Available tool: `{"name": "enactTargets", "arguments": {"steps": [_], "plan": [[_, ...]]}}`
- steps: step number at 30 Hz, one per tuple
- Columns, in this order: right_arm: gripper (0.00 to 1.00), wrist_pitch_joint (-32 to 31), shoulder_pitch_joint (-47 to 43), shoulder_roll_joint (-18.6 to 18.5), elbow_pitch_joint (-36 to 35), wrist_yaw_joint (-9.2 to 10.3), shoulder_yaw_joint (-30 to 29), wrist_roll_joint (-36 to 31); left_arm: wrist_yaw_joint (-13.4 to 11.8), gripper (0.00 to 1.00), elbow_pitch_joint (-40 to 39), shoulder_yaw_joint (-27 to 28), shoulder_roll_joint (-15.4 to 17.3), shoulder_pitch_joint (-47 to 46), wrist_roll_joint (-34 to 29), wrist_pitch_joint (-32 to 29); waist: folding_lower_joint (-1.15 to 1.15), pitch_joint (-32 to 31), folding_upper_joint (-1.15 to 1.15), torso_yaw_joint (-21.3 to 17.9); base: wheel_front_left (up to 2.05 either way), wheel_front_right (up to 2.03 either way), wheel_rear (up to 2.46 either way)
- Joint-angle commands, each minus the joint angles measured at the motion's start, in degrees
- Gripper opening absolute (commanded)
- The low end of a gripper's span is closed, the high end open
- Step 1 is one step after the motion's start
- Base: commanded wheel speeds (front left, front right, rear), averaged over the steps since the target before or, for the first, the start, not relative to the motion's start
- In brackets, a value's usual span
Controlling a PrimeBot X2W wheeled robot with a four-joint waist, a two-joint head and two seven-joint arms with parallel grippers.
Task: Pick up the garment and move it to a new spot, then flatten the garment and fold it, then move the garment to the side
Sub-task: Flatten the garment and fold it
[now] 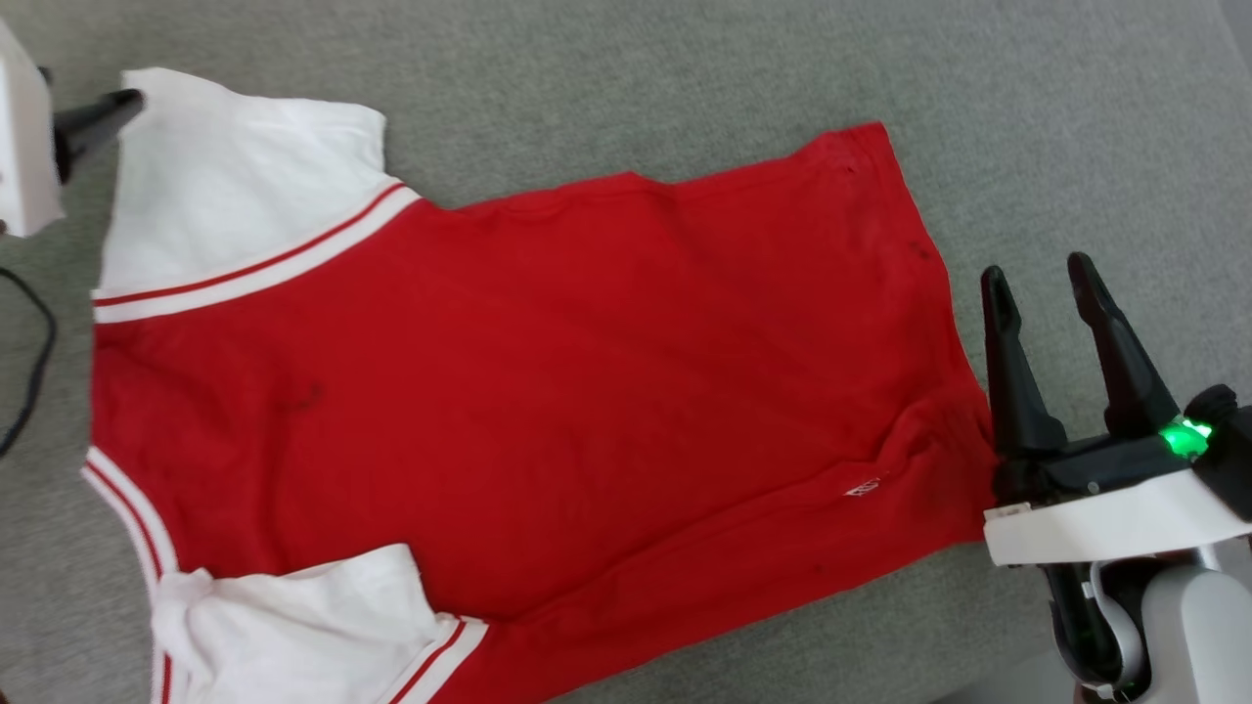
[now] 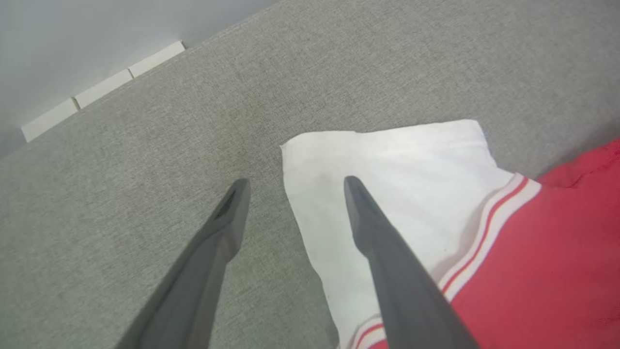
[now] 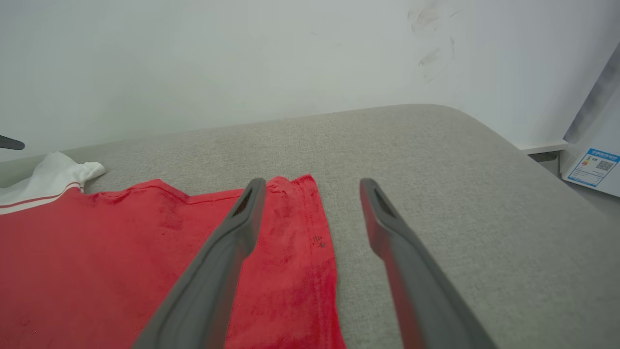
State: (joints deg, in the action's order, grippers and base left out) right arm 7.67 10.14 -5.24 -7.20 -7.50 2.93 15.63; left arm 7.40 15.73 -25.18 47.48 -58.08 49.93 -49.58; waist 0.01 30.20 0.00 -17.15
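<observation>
garment (image 1: pixel 548 391): soft cloth, matt, lightly creased
worktop (image 1: pixel 685 78): coarse grey woven fabric, matt
fingers (image 1: pixel 1012 372): dark plastic, smooth, dull
wrist collar (image 1: pixel 1105 523): white plastic, smooth

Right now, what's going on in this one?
A two-armed robot is working on a red shirt with white sleeves, which lies spread out, plain side up, on a grey padded surface. Both grippers are open and hold nothing: the left gripper straddles the edge of the far sleeve, and the right gripper is at the hem. The near sleeve is bunched up, and no fold has been made yet.
</observation>
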Motion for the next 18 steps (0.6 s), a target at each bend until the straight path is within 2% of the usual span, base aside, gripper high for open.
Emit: {"name": "enactTargets", "arguments": {"steps": [1, 4, 9, 13, 14, 16, 18], "plan": [[1.0, 0.29, 1.02, 0.52, 0.59, 0.02, 0.39, 0.47, 0.06, 1.0, 0.72, -0.72, 0.81, -1.34, -0.11, -1.52, -0.01, 2.14, 0.0, -1.85, 0.0, 0.0, 0.0], [1.0, 0.45, 1.83, 0.86, 2.41, 0.02, 0.82, 0.37, 0.06, 1.0, 2.81, -2.29, 2.02, -3.42, -0.01, -4.57, -0.01, 3.38, 0.0, -2.75, 0.0, 0.0, 0.0], [1.0, 1.35, 2.67, 1.27, 4.47, 0.02, 2.2, 1.12, 0.07, 1.0, 6.27, -3.52, 2.19, -5.52, 0.17, -4.76, -0.01, 4.92, 0.0, -3.6, 0.0, 0.0, 0.0], [1.0, 1.94, 3.14, 1.35, 5.19, 0.02, 2.74, 1.2, 0.08, 1.0, 7.31, -7.09, 2.54, -4.94, 0.35, -6.16, -0.01, 5.56, 0.0, -3.62, 0.0, 0.0, 0.0], [1.0, 1.9, 3.15, 1.34, 5.43, 0.02, 2.67, 1.09, 0.08, 0.71, 7.19, -8.09, 2.52, -4.55, 0.84, -6.43, -0.01, 5.63, 0.0, -3.52, 0.0, 0.0, 0.0], [1.0, 1.9, 3.38, 1.22, 5.83, 0.02, 2.26, 0.81, 0.11, 0.0, 6.56, -9.77, 2.32, -4.02, 1.85, -6.12, -0.01, 5.59, 0.0, -3.18, 0.0, 0.0, 0.0], [1.0, 1.73, 3.81, 1.03, 6.16, 0.02, 1.81, 0.35, 0.13, 0.0, 5.86, -11.02, 2.12, -4.0, 2.5, -4.26, -0.01, 5.26, 0.0, -2.64, 0.0, 0.0, 0.0]]}}
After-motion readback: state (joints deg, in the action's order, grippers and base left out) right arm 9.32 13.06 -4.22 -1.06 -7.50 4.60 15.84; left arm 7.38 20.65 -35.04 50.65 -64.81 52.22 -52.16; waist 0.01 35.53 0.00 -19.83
